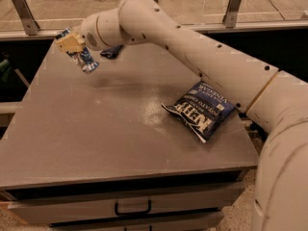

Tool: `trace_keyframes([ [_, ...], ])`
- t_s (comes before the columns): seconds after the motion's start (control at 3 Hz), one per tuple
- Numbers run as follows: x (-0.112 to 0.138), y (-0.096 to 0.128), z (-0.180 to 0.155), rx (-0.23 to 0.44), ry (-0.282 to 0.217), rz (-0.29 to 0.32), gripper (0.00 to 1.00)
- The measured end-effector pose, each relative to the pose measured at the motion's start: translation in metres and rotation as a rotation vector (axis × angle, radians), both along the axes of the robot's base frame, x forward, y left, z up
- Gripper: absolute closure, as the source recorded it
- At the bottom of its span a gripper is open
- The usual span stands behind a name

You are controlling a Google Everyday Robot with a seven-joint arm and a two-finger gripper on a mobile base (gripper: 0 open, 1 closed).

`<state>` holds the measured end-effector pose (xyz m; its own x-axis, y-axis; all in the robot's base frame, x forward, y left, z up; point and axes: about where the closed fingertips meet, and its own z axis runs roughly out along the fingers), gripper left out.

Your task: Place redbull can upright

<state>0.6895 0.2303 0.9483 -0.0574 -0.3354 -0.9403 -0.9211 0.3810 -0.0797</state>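
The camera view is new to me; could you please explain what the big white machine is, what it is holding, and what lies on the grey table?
There is only one view, looking down at a grey table from its front, drawer side. The thick white jointed shape is a robot arm, entering from the lower right and reaching to the table's far left corner. At its tip is the gripper, a two-finger clamp with tan fingers. It is shut on the redbull can, a slim blue-and-silver drink can, held tilted above the table rather than standing on it. A large blue chip bag lies flat on the table's right side. A small dark blue packet lies near the far edge, partly hidden behind the arm.
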Motion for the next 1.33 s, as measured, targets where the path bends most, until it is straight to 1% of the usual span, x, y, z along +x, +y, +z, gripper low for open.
trace_keyframes([
  [0.33, 0.001, -0.005, -0.014, 0.133, -0.064, -0.019, 1.00],
  [0.67, 0.004, -0.007, -0.014, 0.253, -0.152, -0.029, 1.00],
  [1.0, 0.000, -0.008, 0.000, 0.328, -0.221, -0.020, 1.00],
  [1.33, -0.004, -0.007, 0.004, 0.365, -0.240, -0.015, 1.00],
])
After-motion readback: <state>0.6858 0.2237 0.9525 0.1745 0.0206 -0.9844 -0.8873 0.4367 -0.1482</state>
